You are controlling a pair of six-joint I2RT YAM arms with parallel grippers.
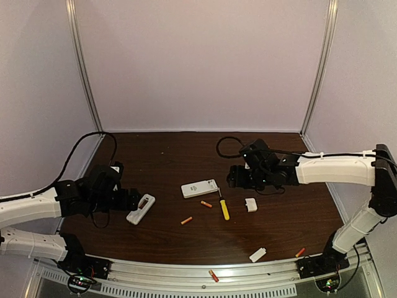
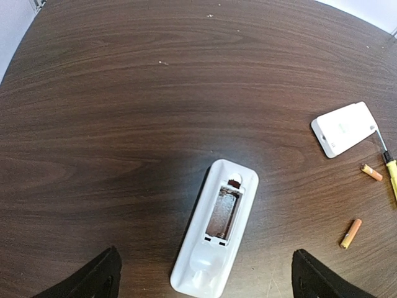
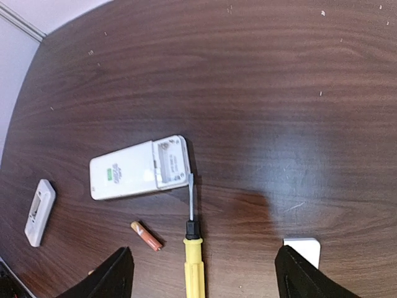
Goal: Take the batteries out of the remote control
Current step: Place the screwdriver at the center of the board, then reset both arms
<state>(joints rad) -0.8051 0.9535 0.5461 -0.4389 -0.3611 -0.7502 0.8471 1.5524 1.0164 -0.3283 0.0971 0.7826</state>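
**Both remotes lie opened, batteries (image 1: 187, 220) loose on the table (image 1: 161, 155), and neither gripper holds anything.**

At the left, the left gripper (image 1: 129, 200) hangs with its fingers spread wide over the small remote (image 2: 214, 230). That remote lies back-up with its bay uncovered and apparently empty (a dark patch at the bay's far end is too small to read), so it probably needs no further work. To its right lies one orange battery, and another sits just near of the larger remote (image 3: 138, 169), whose bay is also bare. The yellow-handled screwdriver (image 3: 193, 248) rests with its tip at that bay and was likely the prying tool. The right gripper (image 1: 232, 177) stands over it, fingers apart and touching nothing. A white cover (image 1: 250, 205) lies further right, and two more batteries sit at the near edge.
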